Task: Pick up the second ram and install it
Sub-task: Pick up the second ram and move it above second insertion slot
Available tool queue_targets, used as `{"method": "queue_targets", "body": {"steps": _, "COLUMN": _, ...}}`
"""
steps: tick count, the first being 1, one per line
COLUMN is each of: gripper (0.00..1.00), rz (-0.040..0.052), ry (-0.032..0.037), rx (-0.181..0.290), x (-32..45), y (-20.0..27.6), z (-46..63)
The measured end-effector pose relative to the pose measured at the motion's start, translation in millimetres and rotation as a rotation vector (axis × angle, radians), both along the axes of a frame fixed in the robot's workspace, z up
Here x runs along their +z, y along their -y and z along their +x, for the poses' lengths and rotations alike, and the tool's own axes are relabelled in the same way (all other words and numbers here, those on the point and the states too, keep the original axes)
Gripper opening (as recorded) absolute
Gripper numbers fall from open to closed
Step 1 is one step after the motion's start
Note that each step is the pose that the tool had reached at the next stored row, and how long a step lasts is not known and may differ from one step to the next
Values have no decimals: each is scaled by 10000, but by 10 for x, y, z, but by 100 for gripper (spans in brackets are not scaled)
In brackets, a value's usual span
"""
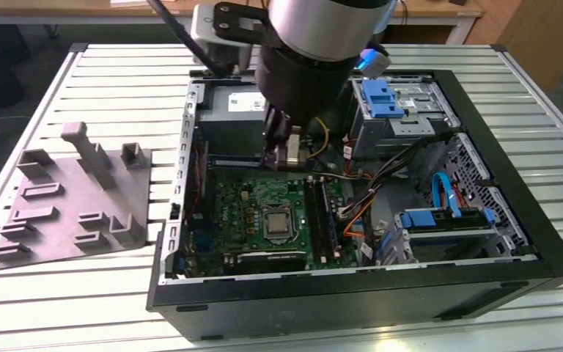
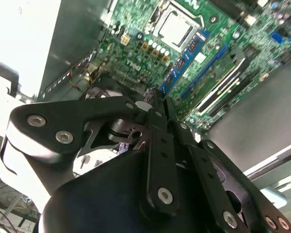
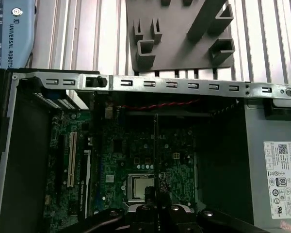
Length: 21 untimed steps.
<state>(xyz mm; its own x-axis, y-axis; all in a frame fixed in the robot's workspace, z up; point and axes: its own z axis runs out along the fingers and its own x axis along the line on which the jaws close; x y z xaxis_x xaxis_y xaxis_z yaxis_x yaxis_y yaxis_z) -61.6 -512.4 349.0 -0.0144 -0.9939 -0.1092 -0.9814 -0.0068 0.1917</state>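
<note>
As tool (image 2: pixel 153 99) grips, second ram (image 2: pixel 184 60), over motherboard (image 2: pixel 131 48)

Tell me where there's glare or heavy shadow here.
Second wrist view: the pale panel is blown out. First wrist view: the grey tray is brightly lit, the case interior dim, and the second ram in the gripper shows as a thin dark line. Exterior view: the motherboard is darkest at its left and front edges.
</note>
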Motion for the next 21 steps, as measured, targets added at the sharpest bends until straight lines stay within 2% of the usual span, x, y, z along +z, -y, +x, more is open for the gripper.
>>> {"method": "queue_targets", "body": {"steps": 6, "gripper": 14, "rz": -18, "ry": -24, "rx": 3, "x": -54, "y": -14, "z": 189}}
{"method": "queue_targets", "body": {"steps": 9, "gripper": 14, "rz": -17, "ry": -38, "rx": 5, "x": -81, "y": -42, "z": 255}}
{"method": "queue_targets", "body": {"steps": 15, "gripper": 14, "rz": -16, "ry": -30, "rx": 4, "x": -91, "y": -53, "z": 280}}
{"method": "queue_targets", "body": {"steps": 16, "gripper": 14, "rz": -19, "ry": 75, "rx": 5, "x": -91, "y": -53, "z": 281}}
{"method": "queue_targets", "body": {"steps": 17, "gripper": 14, "rz": -18, "ry": 220, "rx": 6, "x": -93, "y": -53, "z": 281}}
{"method": "queue_targets", "body": {"steps": 21, "gripper": 14, "rz": -16, "ry": 841, "rx": 4, "x": -98, "y": -53, "z": 280}}
